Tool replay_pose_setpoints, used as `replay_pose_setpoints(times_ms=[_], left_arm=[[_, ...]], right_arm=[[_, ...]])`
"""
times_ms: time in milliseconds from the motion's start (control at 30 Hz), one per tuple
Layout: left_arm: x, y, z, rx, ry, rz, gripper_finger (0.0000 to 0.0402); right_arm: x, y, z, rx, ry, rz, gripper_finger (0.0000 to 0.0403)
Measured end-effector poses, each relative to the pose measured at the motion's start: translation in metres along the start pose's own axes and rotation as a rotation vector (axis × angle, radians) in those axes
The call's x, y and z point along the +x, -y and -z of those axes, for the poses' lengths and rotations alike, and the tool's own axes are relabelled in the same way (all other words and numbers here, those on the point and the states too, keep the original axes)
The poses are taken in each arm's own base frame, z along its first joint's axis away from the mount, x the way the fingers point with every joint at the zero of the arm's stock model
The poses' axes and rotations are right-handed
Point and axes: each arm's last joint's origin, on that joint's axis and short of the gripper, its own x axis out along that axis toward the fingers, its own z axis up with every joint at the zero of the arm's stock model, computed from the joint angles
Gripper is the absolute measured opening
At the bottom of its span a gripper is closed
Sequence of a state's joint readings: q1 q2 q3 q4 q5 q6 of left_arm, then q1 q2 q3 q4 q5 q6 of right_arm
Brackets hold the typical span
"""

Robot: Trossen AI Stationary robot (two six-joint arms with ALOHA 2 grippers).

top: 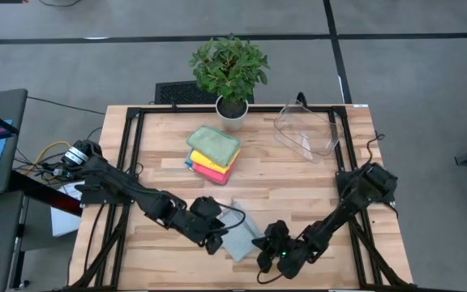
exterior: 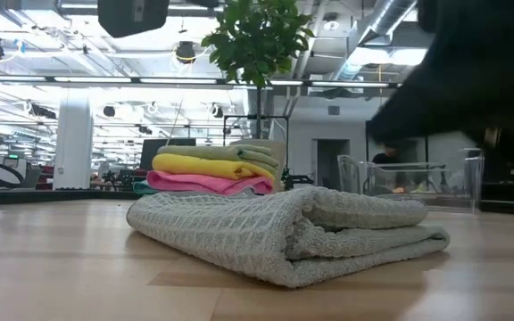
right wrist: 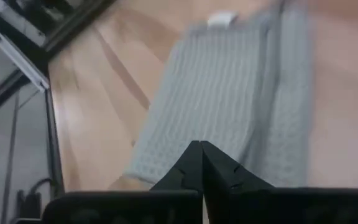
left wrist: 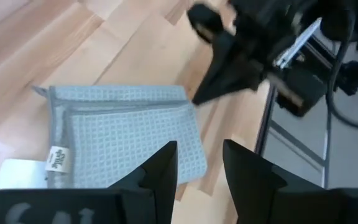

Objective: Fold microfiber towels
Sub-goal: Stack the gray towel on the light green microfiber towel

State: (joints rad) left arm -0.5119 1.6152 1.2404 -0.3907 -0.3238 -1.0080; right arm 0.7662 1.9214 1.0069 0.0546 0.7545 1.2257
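A pale grey-teal waffle towel point(top: 237, 237) lies folded into a small rectangle near the table's front edge, flat on the wood point(exterior: 284, 232). My left gripper point(top: 215, 238) hovers at its left side, open, with nothing between the fingers point(left wrist: 199, 165). My right gripper point(top: 264, 253) is at the towel's right near corner, shut point(right wrist: 201, 152), its tips pointing at the towel's edge point(right wrist: 229, 93). In the low view nothing rests on the towel. A stack of folded towels point(top: 213, 150), sage green on yellow and pink, sits mid-table.
A potted plant point(top: 232, 73) stands at the table's far edge, behind the stack. A clear plastic bin point(top: 306, 130) sits at the far right. Black frame rails point(top: 132, 162) run along the table's sides. Bare wood lies left and right of the folded towel.
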Motion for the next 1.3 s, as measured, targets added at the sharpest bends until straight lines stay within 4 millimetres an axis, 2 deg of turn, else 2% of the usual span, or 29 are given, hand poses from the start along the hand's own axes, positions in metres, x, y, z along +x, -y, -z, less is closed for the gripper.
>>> replay_pose_setpoints(times_ms=[167,333,433,567,667,867,1000,1133,1300], left_arm=[[0.003,-0.008,-0.004,-0.083,-0.051,-0.026,0.0127],[0.009,-0.020,-0.017,-0.091,-0.109,-0.033,0.0180],[0.012,-0.031,-0.028,-0.115,-0.172,-0.022,0.0223],[0.016,-0.046,-0.035,-0.154,-0.196,-0.107,0.0265],[0.024,-0.056,-0.038,-0.155,-0.211,-0.150,0.0276],[0.063,-0.073,-0.032,-0.143,-0.292,-0.197,0.0279],[0.080,-0.075,-0.028,-0.144,-0.317,-0.161,0.0279],[0.083,-0.074,-0.027,-0.129,-0.311,-0.162,0.0279],[0.085,-0.076,-0.025,-0.127,-0.308,-0.143,0.0279]], right_arm=[[-0.029,-0.002,-0.024,0.029,-0.047,0.006,0.0053],[-0.044,0.001,-0.034,0.013,-0.228,-0.011,0.0117],[-0.047,0.009,-0.043,0.018,-0.355,0.030,0.0157],[-0.040,0.014,-0.054,0.040,-0.407,0.037,0.0191],[-0.032,0.014,-0.058,0.102,-0.443,0.072,0.0197],[-0.015,0.014,-0.048,0.150,-0.519,0.224,0.0188],[-0.008,0.003,-0.051,0.164,-0.495,0.193,0.0190],[-0.008,0.000,-0.058,0.175,-0.424,0.212,0.0196],[-0.009,0.003,-0.057,0.220,-0.427,0.247,0.0197]])
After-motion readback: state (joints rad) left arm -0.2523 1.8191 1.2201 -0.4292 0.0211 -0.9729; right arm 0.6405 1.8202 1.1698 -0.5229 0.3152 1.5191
